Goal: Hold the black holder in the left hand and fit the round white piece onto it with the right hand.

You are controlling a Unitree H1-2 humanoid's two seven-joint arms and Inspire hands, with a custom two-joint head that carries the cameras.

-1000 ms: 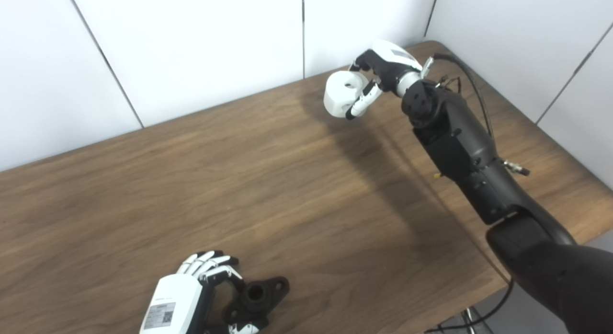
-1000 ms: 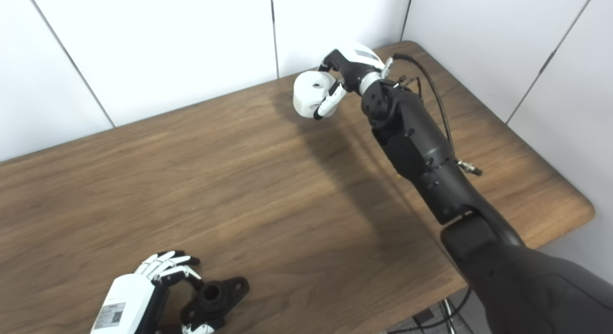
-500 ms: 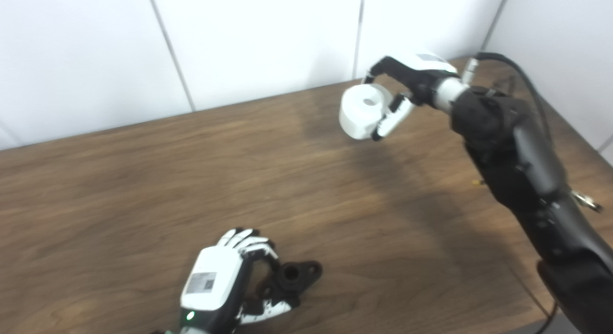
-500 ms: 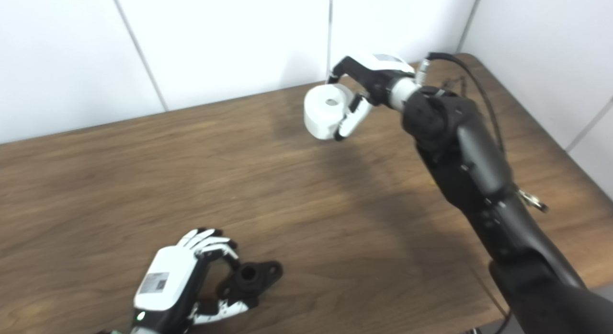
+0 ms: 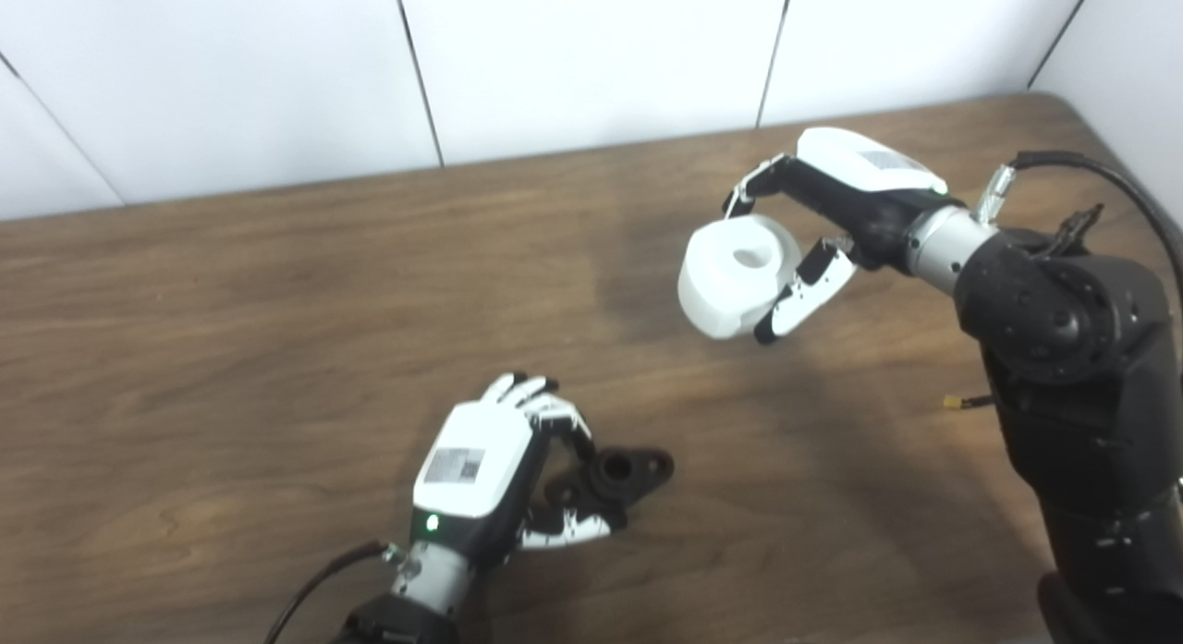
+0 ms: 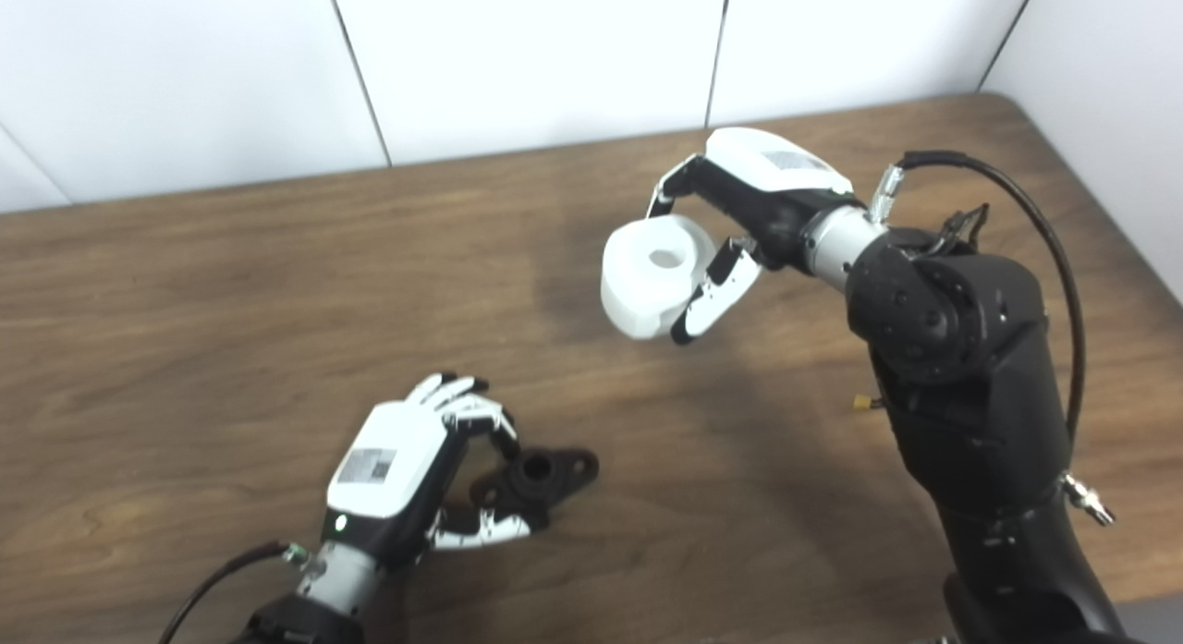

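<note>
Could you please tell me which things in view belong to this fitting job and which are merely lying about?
Job:
black holder, gripped by left hand
round white piece, held above the table by right hand

Lying about:
nothing

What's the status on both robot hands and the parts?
Left robot hand shut on black holder, at table level. Right robot hand shut on round white piece, held up, well apart from holder. Nothing between them.
</note>
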